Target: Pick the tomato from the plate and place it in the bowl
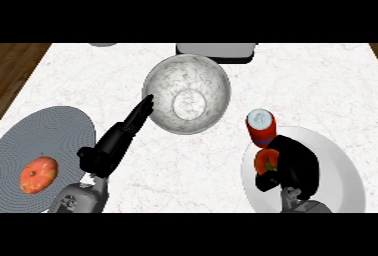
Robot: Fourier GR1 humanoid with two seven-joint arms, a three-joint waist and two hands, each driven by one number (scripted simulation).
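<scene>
Grasp stage: my right hand [294, 165] is curled round the small red tomato [266, 161], w/ both over the white round plate [343, 175], right of and below the marbled grey bowl [187, 94]. Transfer and release remain, I judge. Left hand [122, 137], fingers straight, lies just left of the bowl.

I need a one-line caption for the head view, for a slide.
Right hand curled round the tomato above the white plate, beside a red can; left hand points open toward the marble bowl.
</scene>
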